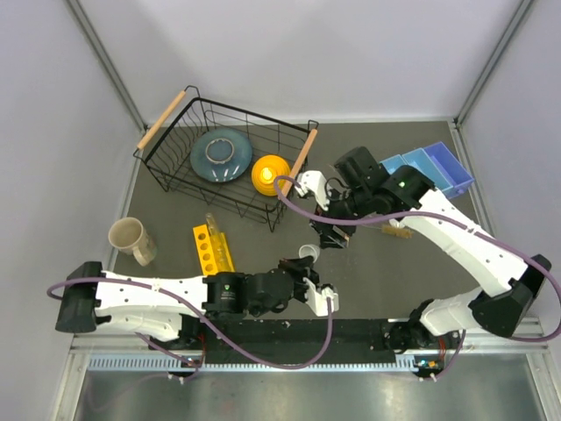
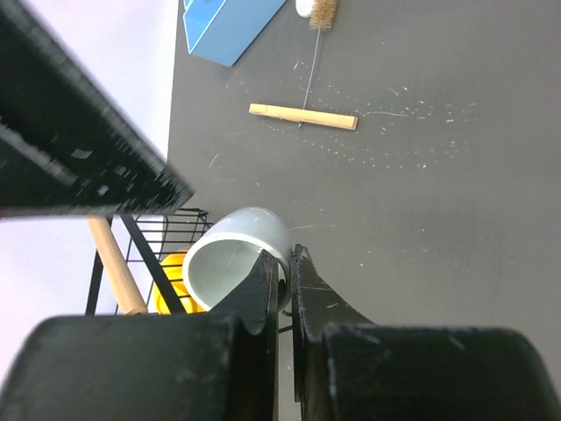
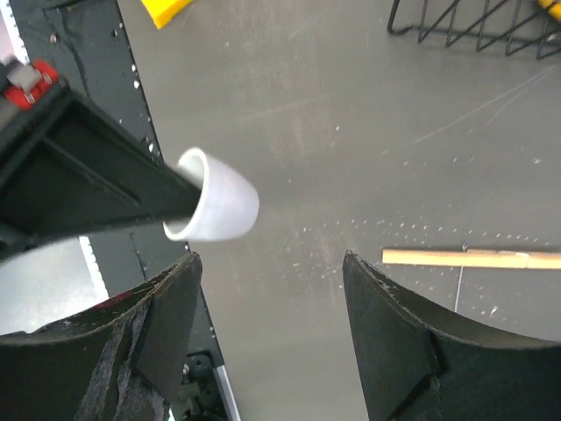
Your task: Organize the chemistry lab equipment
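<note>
My left gripper [image 2: 285, 259] is shut on the rim of a small white cup [image 2: 235, 254], one finger inside and one outside, and holds it on its side above the dark table. In the top view the cup [image 1: 307, 252] hangs between the two arms. My right gripper [image 3: 270, 259] stands open just beside the cup [image 3: 215, 206] with nothing between its fingers; in the top view this right gripper [image 1: 331, 235] is to the cup's right. A pale wooden stick [image 2: 303, 117] lies flat on the table. Beyond it lies a brown brush [image 2: 323, 12] on a thin wire.
A black wire basket [image 1: 162, 171] with wooden handles holds a blue-grey plate [image 1: 221, 155] and a yellow dome [image 1: 270, 173] at the back left. A yellow rack [image 1: 213, 248] and a beige mug [image 1: 131, 239] stand at the left. Blue trays [image 1: 434, 167] sit at the back right.
</note>
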Robot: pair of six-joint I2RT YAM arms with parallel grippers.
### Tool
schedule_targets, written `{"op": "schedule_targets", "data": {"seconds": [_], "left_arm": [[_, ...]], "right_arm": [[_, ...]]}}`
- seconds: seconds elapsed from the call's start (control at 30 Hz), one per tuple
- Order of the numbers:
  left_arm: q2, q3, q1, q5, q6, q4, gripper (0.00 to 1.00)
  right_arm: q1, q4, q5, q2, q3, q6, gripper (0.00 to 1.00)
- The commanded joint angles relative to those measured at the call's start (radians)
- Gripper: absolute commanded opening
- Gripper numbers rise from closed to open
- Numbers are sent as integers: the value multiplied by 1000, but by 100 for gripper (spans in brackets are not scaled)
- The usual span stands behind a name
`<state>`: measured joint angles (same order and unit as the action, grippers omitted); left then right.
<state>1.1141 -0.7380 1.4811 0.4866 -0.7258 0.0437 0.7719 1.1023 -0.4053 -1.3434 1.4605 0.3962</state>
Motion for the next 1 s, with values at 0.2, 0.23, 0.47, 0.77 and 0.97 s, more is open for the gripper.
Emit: {"op": "schedule_targets", "data": {"seconds": [0.2,0.23,0.47,0.77,0.97], "left_arm": [[-25,-23,5,-79,98,-74,0],[-34,-20,5,-82,106,-74,0],[-103,14,-13,-157,172,-48,0],[-97,-9,-35,-201,221,54,0],[-102,-17,-48,-200,255,82,0]], "right_arm": [[133,7,134,-106,192,-30,66],[147,14,147,-109,192,-23,66],[227,48,272,-137,176,24,63],[296,56,430,-186,173,49,50],[340,56,519,-194,126,81,49]]}}
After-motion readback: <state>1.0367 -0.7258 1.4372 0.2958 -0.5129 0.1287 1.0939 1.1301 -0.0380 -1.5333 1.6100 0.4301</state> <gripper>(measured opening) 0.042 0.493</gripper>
